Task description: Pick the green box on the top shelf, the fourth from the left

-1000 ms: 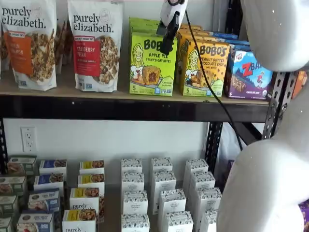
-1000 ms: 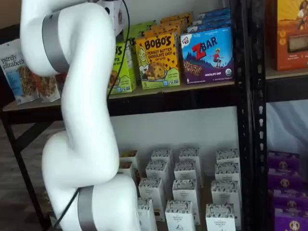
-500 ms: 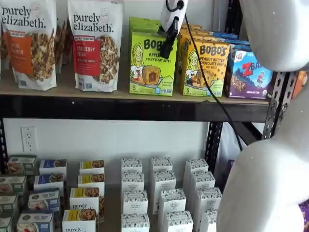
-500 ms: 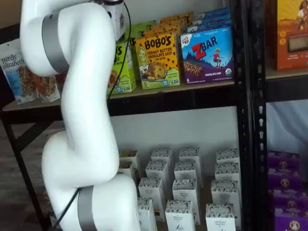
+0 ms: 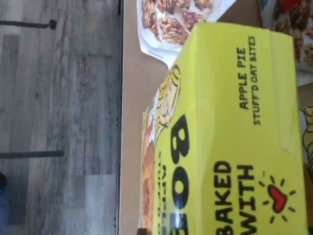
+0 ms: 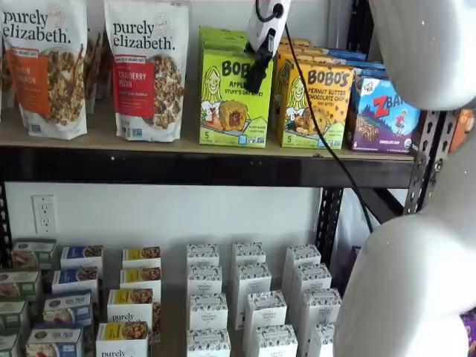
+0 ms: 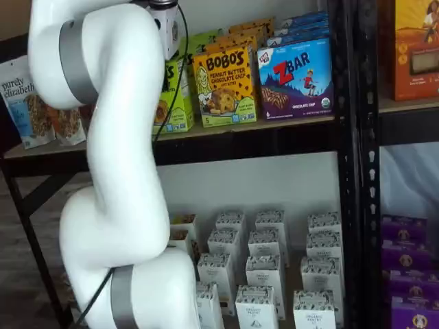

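Note:
The lime-green Bobo's Apple Pie box (image 6: 232, 100) stands upright at the front of the top shelf (image 6: 186, 165), between a cranberry granola bag and the yellow-orange Bobo's box. My gripper (image 6: 256, 79) hangs from above with its black fingers over the box's upper right front. They show side-on, so no gap can be read. In the other shelf view my white arm hides most of the box (image 7: 178, 96) and only the gripper's white body (image 7: 169, 27) shows. The right half of the wrist view is mostly filled by the box's top (image 5: 234, 137) and front, close below the camera.
Purely Elizabeth granola bags (image 6: 147, 67) stand left of the box. The yellow-orange Bobo's box (image 6: 316, 104) and a ZBar box (image 6: 383, 115) stand right of it. A black cable (image 6: 320, 126) trails past the yellow box. Small cartons fill the lower shelf (image 6: 245, 297).
The gripper has edged slightly right and closer to the green box's top. The box and its neighbours have not moved.

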{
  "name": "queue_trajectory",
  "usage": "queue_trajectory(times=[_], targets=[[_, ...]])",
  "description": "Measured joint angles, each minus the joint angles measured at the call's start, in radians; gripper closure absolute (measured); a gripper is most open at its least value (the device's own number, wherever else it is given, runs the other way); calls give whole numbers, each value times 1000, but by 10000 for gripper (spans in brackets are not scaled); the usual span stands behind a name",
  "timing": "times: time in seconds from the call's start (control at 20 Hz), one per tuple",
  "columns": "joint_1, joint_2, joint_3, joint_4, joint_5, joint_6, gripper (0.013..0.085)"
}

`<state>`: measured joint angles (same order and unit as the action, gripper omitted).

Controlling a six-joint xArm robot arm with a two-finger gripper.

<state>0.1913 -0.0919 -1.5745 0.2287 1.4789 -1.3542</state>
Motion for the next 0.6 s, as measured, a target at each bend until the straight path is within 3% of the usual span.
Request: queue_trajectory(times=[0.1,0.45,0.55,0.6], targets=[[-3,2,-4,2,4,-2,330],[-5,6,-14,-4,14,-4,330],[-5,5,-13,-2,14,-4,410],[-5,5,-12,-2,14,-4,410]])
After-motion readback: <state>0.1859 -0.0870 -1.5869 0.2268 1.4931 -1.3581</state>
